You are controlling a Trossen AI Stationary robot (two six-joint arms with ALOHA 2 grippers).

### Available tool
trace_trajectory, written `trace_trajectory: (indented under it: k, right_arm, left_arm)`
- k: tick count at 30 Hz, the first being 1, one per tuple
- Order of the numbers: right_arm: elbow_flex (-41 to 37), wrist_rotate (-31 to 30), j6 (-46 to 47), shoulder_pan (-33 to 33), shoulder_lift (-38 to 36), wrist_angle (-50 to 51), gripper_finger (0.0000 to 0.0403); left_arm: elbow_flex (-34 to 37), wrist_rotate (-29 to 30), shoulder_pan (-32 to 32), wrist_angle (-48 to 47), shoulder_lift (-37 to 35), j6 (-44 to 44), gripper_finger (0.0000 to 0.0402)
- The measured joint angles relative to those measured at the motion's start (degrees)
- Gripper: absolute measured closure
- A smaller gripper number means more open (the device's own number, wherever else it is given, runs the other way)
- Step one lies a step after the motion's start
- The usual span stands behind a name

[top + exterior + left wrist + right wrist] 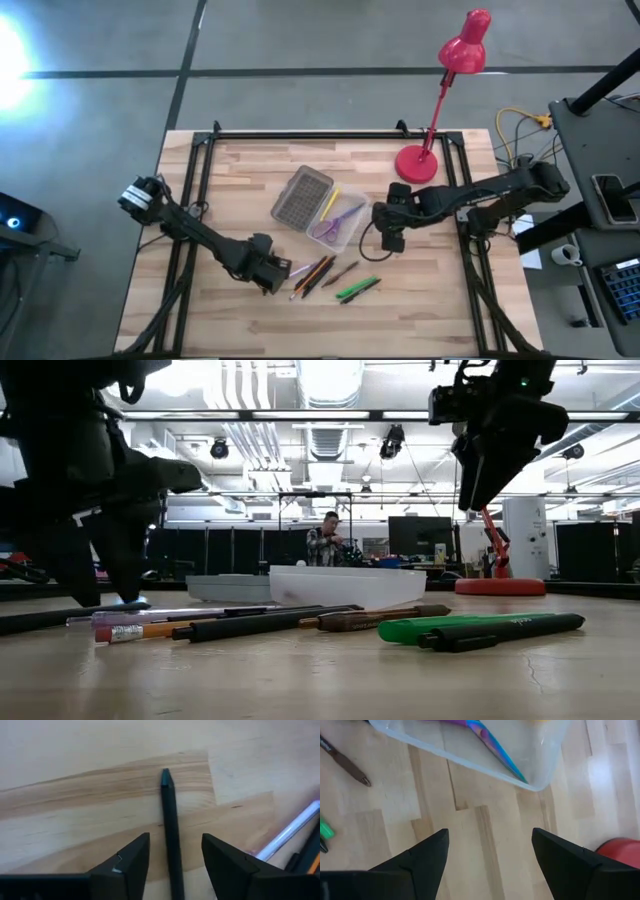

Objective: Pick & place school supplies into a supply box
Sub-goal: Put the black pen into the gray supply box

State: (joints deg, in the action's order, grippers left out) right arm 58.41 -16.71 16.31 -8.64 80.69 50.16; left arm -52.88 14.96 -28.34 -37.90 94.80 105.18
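Note:
The supply box (pixel 338 220) lies open mid-table, its grey grid lid (pixel 300 197) folded out flat beside it. A yellow pen (pixel 329 203) and purple scissors (pixel 492 742) lie inside it. On the wood near it lie a purple-white pen (pixel 300 277), orange and black ones (pixel 318 272), a brown one (pixel 345 272) and a green and black pair (pixel 358 289). My left gripper (pixel 173 840) is open and low, with one finger on either side of a dark pen (pixel 170 815) lying flat, and touches nothing. My right gripper (pixel 490 834) is open and raised (pixel 490 460) beside the box's right corner.
A red desk lamp (pixel 440 95) stands with its base (pixel 416 163) at the far right of the table, just beyond my right arm. Bare wood lies along the near edge (pixel 330 325) and at the far left (pixel 235 170). A person (pixel 325 545) shows in the room behind.

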Motion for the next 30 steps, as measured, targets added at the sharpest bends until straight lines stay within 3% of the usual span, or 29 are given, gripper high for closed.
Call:
trace_trajectory:
  k: [7, 15, 20, 25, 27, 30]
  right_arm:
    - [0.3, 0.0, 0.4, -0.2, 0.1, -1.4, 0.0128]
    - [1.5, -1.4, 0.0, -0.2, 0.4, -1.6, 0.0135]
    - [0.9, -2.1, 0.2, -0.6, 0.3, 0.0, 0.0142]
    - [0.3, -3.1, 0.2, -1.3, -0.1, 0.6, 0.0145]
    - [0.2, -3.2, 0.4, -1.4, -0.1, 0.6, 0.0145]
    - [0.1, -3.5, 0.6, -1.4, -0.1, 0.5, 0.0145]
  left_arm:
    - [-1.2, -1.3, 0.2, -1.3, 4.9, 0.0, 0.0295]
    - [-1.7, -2.2, 1.0, -4.1, 3.6, -0.8, 0.0387]
    - [-1.2, -1.7, 1.4, -3.0, 1.2, -3.5, 0.0389]
    - [-1.2, 8.0, 1.7, 2.2, -6.1, -4.9, 0.0391]
    - [-1.2, 11.5, 3.0, 6.7, -8.7, -8.8, 0.0391]
    - [-1.3, 11.8, 8.0, 16.4, -10.5, -20.7, 0.0391]
